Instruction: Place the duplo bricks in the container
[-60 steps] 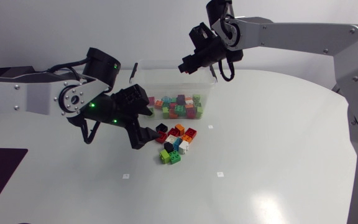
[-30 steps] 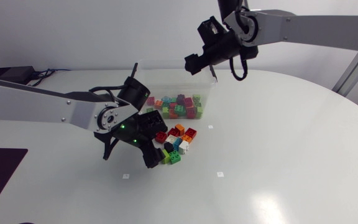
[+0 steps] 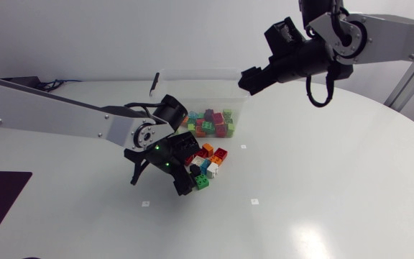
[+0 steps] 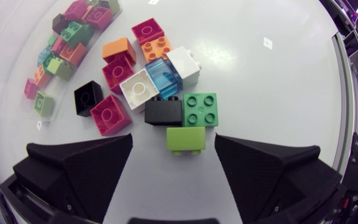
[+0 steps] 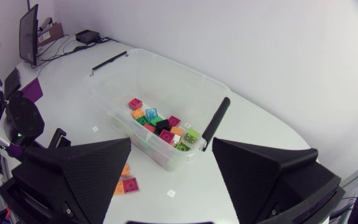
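Closest in, the left end effector [image 4: 173, 148] sits low over the white bench [image 4: 278, 81], its fingers spread wide and holding nothing. A lime brick [image 4: 186, 139] lies in the gap between the fingertips, near one finger but touching neither.

Just beyond it and up against it are a green brick [image 4: 199, 109], studs up, and a black brick [image 4: 163, 112], side by side. Behind these two is the rest of the loose pile [image 3: 205, 161]: two white bricks [image 4: 139, 89], a clear blue brick [image 4: 163, 73], several magenta and orange ones, and a second black one a little apart at the side.

Further on stands the clear container [image 3: 192, 71], near the pile, with many mixed-colour bricks [image 5: 160, 124] already on its floor and a black handle [image 5: 215, 121] at its end.

Farthest off, the right end effector [image 3: 250, 78] hangs in the air by the container's far corner, looking down into it. Its fingers are wide apart and it holds nothing.
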`<state>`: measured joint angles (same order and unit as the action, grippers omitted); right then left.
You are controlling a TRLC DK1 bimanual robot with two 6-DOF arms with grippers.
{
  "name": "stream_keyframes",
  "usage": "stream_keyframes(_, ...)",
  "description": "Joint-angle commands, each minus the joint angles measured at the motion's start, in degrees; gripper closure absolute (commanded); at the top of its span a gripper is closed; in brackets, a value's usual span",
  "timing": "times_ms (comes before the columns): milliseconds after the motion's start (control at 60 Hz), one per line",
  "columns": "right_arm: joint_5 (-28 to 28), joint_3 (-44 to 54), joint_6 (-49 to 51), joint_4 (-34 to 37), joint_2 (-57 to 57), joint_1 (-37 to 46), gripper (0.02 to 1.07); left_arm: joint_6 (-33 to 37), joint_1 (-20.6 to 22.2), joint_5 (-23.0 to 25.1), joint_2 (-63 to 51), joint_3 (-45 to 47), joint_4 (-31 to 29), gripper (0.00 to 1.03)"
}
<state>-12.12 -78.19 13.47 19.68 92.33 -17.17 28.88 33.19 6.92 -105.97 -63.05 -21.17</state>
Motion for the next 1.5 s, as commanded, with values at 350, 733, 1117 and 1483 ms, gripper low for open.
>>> stream_keyframes(350, -1.5, 16.8, 0.1, -1.0, -12.7, -0.8, 0.12, -1.1, 1.1, -0.7, -3.4, -1.7, -1.0, 0.44)
stream_keyframes(733, 3.9, 24.8, -3.0, 0.9, -13.6, -10.9, 0.13, 0.4, 1.0, -0.5, -1.8, 1.1, -1.0, 0.75)
stream_keyframes(1117, 5.6, 23.3, -7.1, 3.6, -5.1, -16.8, 0.13, 1.8, 0.5, -0.4, 4.2, 6.4, -1.0, 0.76)
stream_keyframes(1483, 5.1, 15.8, -10.5, 8.8, 4.2, -20.4, 0.13, 1.4, -1.9, -0.4, 8.9, 8.6, -1.0, 0.76)
